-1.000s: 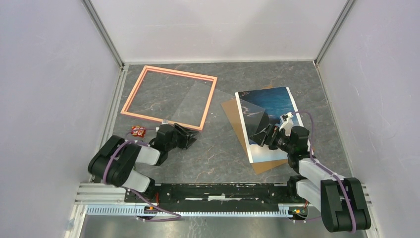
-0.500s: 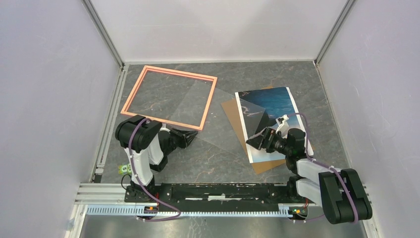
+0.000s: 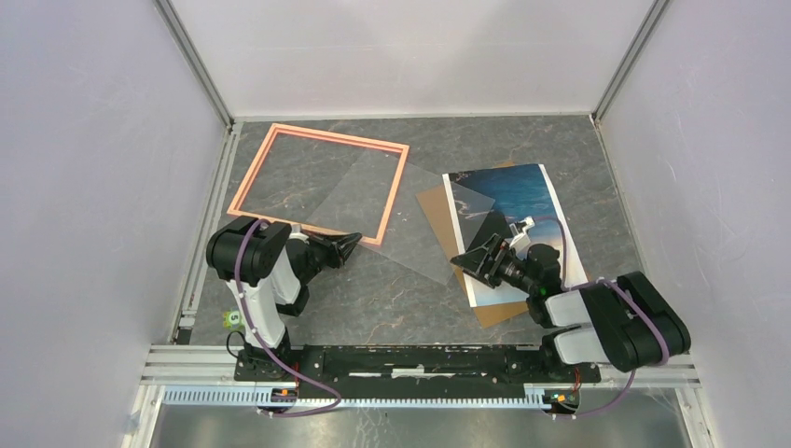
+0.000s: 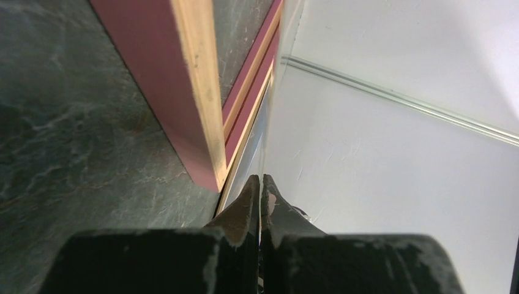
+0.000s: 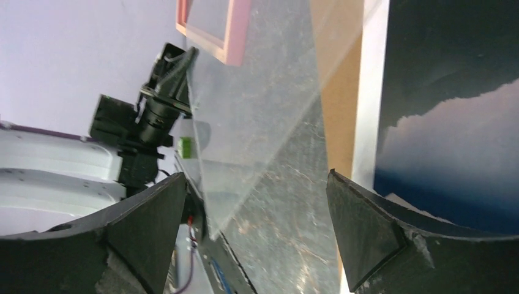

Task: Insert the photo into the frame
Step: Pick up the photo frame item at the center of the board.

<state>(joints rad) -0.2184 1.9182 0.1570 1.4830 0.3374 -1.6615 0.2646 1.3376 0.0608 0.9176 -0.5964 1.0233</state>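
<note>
Clenched left end effector [image 3: 350, 243] onto corner of clear sheet [image 3: 401, 210] beside frame [image 3: 326, 135] just now; held right end effector [image 3: 480, 257] spread wide at left edge of photo [image 3: 518, 191], long axis far-to-near.

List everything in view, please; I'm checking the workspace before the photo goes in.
frame: one, salmon-pink, table's far left
clear sheet: one, transparent, spanning from frame to photo
photo: one, blue and dark, right side
backing board: one, brown, under the photo
small green item: one, green, beside left arm's base
table: one, dark marbled grey
left gripper: one, black, shut on clear sheet
right gripper: one, black, open by sheet's right end
</note>
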